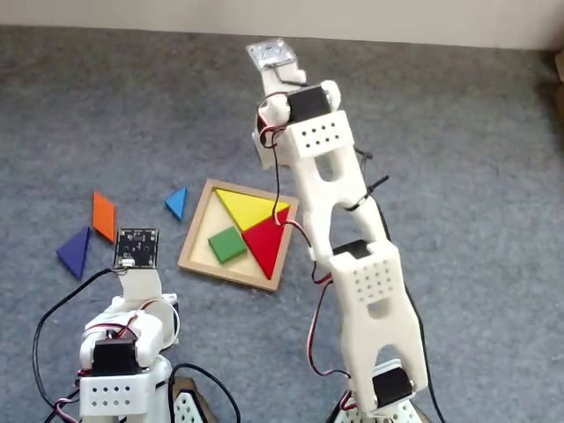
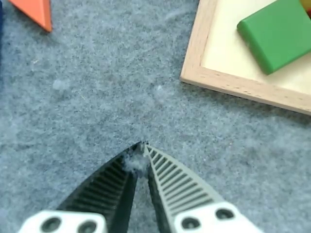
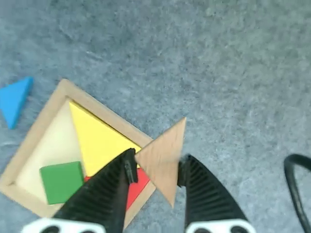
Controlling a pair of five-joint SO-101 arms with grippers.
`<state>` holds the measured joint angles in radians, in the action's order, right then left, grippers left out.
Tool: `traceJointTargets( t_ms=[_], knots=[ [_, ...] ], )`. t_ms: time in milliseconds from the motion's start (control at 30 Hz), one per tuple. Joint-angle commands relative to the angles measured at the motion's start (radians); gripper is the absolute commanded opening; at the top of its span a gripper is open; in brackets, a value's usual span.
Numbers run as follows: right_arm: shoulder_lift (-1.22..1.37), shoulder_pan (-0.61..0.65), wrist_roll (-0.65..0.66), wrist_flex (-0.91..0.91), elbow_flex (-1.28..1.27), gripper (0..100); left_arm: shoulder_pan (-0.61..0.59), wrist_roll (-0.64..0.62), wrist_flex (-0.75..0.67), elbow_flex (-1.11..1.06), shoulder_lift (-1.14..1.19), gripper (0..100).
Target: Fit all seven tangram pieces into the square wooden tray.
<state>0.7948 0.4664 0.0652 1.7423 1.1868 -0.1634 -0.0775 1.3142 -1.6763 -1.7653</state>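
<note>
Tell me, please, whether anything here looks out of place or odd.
Nothing looks damaged or spilled. The one oddity is the triangle held in the right gripper: it shows bare wood, unlike the painted green square in the tray.

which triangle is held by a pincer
The bare wooden triangle, in the right pincer; the yellow triangle, red triangle, light blue triangle and dark blue triangle lie flat.

Perhaps an office, grey carpet (image 1: 458, 159), pale wall (image 1: 397, 18)

Smooth pale wooden tray (image 1: 193, 225) on rough matt carpet (image 1: 441, 132)
</note>
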Motion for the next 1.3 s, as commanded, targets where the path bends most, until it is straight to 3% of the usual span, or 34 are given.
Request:
traceJointTargets(
  t_ms=[0, 367, 700, 1033, 1267],
  knots=[
    [-0.232, 0.045, -0.064, 0.024, -0.131, 5.1, -0.012, 0.005, 0.005, -0.019, -0.047, 0],
    [-0.656, 0.142, -0.129, 0.019, -0.657, 5.1, -0.012, 0.005, 0.005, -0.019, -0.047, 0],
    [-0.909, 0.142, -0.146, 0.018, -0.970, 5.1, -0.010, 0.005, 0.005, -0.019, -0.047, 0],
    [-0.929, 0.177, -0.821, -0.068, -1.070, 5.1, -0.010, 0.005, 0.005, -0.019, -0.047, 0],
    [-0.881, 0.272, -1.062, -0.257, -1.233, 5.1, -0.010, 0.005, 0.005, -0.019, -0.047, 0]
  ],
)
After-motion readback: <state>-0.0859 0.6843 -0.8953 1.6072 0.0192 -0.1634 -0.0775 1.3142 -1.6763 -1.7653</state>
